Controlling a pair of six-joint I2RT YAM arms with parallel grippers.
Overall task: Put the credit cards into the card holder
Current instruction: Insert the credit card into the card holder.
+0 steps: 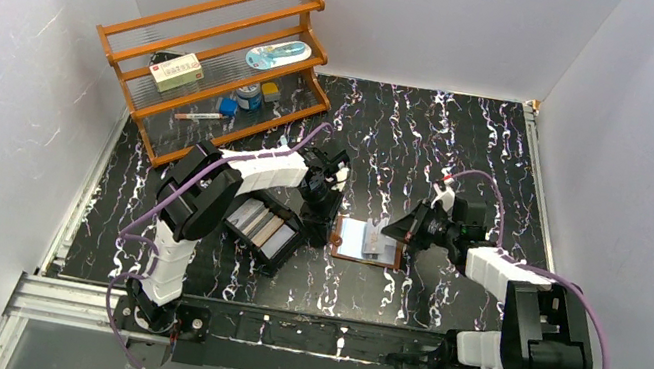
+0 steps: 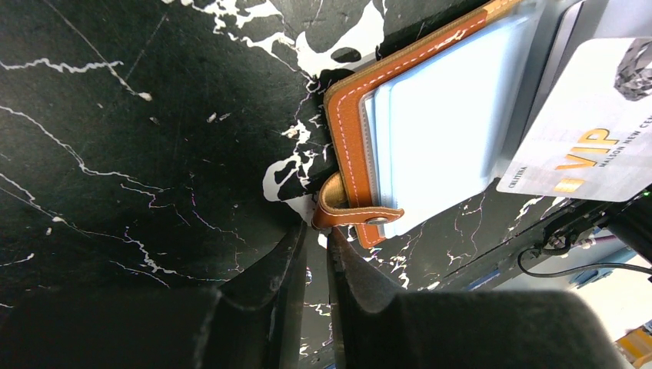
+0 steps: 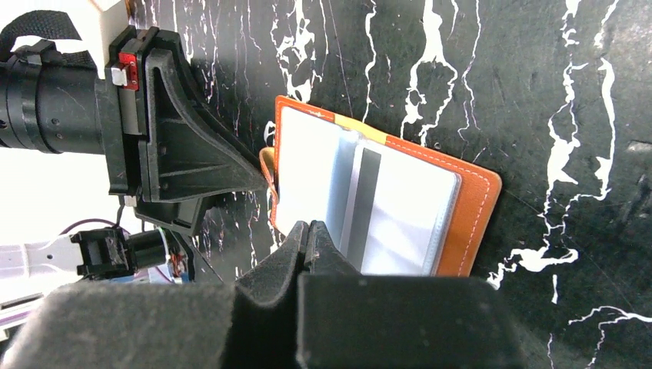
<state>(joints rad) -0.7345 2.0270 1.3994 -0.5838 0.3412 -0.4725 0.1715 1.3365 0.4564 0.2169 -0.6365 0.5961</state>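
The brown leather card holder (image 1: 344, 249) lies open on the black marbled table, pale pockets up; it also shows in the left wrist view (image 2: 350, 123) and the right wrist view (image 3: 473, 207). A white VIP credit card (image 2: 592, 131) stands tilted over its middle; its back with a dark stripe (image 3: 360, 196) shows just right of my right fingers. My right gripper (image 3: 310, 225) is shut over the right page, with no card showing between its pads. My left gripper (image 2: 315, 229) is open by a narrow gap, its tips at the holder's snap strap (image 2: 346, 214). Several more credit cards (image 1: 260, 224) lie in the black tray.
The shallow black tray (image 1: 280, 255) sits left of the holder, under my left arm. A wooden rack (image 1: 214, 53) with small items stands at the back left. A metal rail (image 1: 308, 328) runs along the near edge. White walls close in both sides.
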